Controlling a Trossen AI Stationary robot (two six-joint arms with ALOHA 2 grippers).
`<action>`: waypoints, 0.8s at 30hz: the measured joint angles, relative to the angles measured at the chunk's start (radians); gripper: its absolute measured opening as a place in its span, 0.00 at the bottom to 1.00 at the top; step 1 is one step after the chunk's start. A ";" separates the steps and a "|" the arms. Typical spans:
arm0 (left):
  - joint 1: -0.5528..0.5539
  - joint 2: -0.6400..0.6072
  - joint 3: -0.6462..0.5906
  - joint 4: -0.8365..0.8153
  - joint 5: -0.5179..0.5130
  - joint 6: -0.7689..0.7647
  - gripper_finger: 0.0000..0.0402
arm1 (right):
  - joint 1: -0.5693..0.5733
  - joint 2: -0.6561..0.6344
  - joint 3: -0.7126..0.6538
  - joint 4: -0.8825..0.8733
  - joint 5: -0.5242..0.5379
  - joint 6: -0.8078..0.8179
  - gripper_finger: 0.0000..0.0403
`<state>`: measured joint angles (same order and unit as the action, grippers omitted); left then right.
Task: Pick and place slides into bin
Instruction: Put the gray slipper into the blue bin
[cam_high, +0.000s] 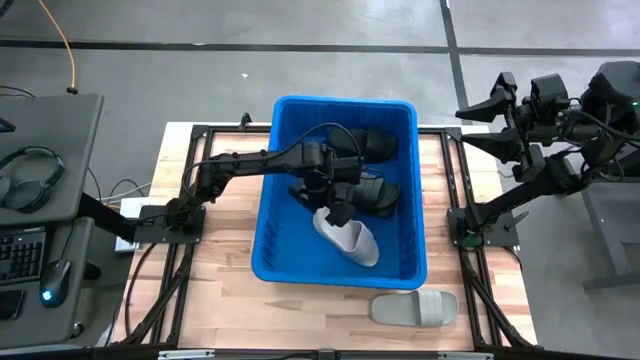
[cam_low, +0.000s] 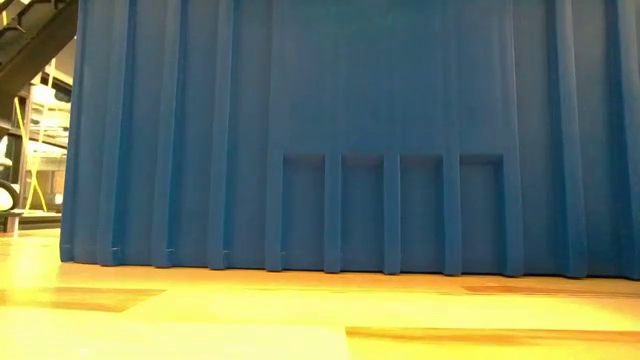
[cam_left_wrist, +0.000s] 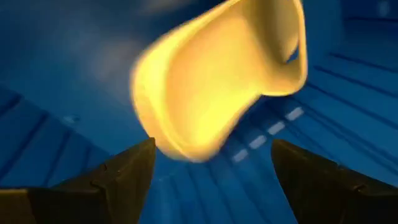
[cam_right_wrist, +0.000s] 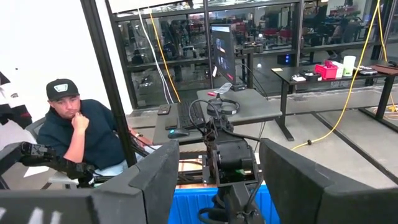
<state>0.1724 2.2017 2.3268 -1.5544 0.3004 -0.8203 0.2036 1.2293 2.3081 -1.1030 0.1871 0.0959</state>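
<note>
**Light Slide Released Inside Bin**

The left gripper (cam_high: 340, 213) was positioned inside the bin (cam_high: 268, 225) with jaws released. A light slide (cam_left_wrist: 217, 81) was seen just beyond the parted jaws, blurred, and its contact could not be determined. A second light slide (cam_high: 415, 307) lay on the tabletop (cam_high: 220, 290). Black slides (cam_high: 375, 150) were piled in the bin, partly hidden; their count was unclear. The right gripper (cam_high: 478, 108) was held aside, jaws released.
</note>
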 joint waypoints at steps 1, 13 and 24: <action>0.004 0.000 0.000 -0.015 -0.010 0.011 0.77 | 0.000 0.000 0.000 0.000 0.000 0.000 0.52; 0.005 0.001 0.000 -0.013 -0.049 0.074 0.76 | 0.000 0.000 0.000 0.000 0.000 0.006 0.52; 0.006 0.081 0.001 0.111 0.068 0.031 0.76 | 0.000 0.000 0.000 -0.015 0.001 0.009 0.52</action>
<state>0.1779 2.2823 2.3283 -1.4433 0.3684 -0.7889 0.2035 1.2289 2.3081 -1.1176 0.1883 0.1052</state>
